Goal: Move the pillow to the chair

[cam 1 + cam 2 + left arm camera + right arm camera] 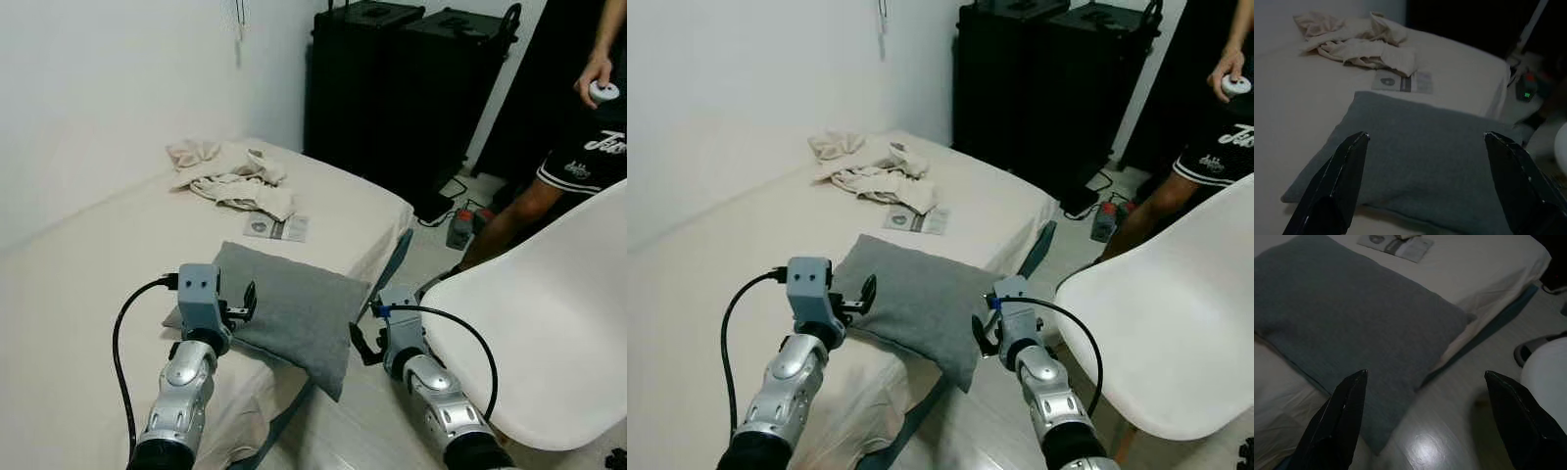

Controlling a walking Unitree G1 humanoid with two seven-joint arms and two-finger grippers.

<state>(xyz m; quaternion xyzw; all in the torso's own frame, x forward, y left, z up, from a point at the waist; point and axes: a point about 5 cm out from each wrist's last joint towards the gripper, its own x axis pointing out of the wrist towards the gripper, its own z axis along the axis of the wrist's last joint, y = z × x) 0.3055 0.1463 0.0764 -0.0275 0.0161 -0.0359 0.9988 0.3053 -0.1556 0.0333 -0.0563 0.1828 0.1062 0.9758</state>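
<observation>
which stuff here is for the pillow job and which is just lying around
For the job: grey pillow on the bed's edge; white chair; left hand and right hand, both open.

Lying about: crumpled cloth; leaflet; black cases.

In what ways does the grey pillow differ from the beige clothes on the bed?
The grey rectangular fabric pillow lies smooth and flat at the near edge of the white bed, one corner hanging over it; the crumpled beige clothes lie heaped farther back, near the wall. The pillow is dark grey, the clothes pale. The pillow sits between the left gripper and right gripper; the clothes lie beyond them. Both rest on the bed.
</observation>
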